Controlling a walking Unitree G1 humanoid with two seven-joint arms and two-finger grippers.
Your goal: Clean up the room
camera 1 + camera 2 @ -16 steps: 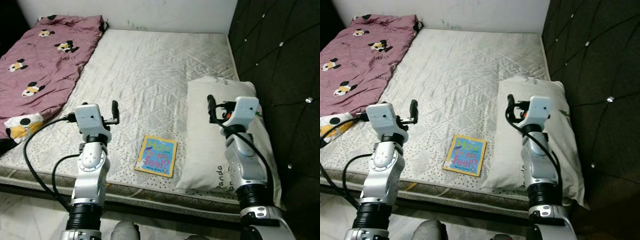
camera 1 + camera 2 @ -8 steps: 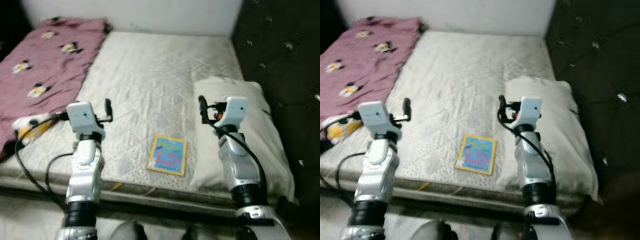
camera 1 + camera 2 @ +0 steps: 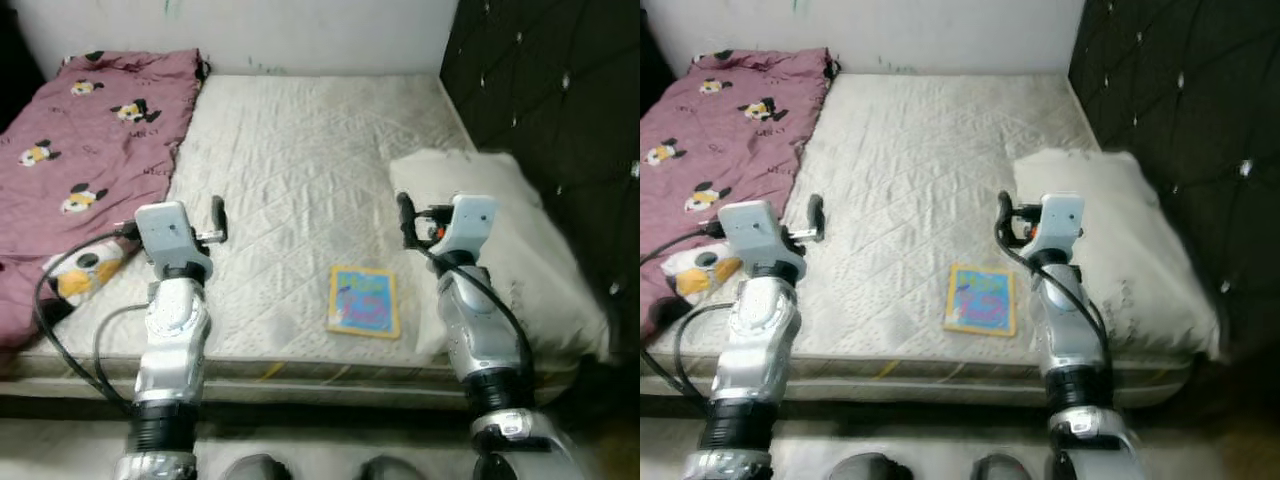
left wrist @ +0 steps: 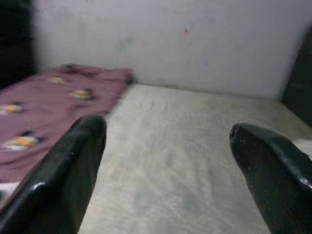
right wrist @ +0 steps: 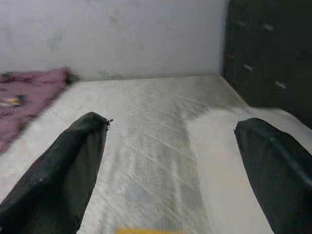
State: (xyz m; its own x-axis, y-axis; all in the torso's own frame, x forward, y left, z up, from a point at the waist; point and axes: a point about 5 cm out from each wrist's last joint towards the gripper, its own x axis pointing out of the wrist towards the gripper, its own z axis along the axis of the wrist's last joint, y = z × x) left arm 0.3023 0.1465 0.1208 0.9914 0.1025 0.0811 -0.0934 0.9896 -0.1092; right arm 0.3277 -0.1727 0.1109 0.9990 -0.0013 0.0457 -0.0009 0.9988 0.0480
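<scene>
A shift sideways and back from the bed is judged under way: the book (image 3: 364, 300) lies near the mattress (image 3: 300, 150) front edge, both the left gripper (image 4: 168, 161) and right gripper (image 5: 170, 165) held wide open and empty, so reaching down is called for next.

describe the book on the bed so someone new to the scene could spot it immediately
Start at the bare white mattress. Near its front edge, between the two raised arms, the book lies flat just beside the white pillow. It is the small thin item with a blue cover and yellow border, unlike the pink cartoon-print blanket on the far side.
</scene>
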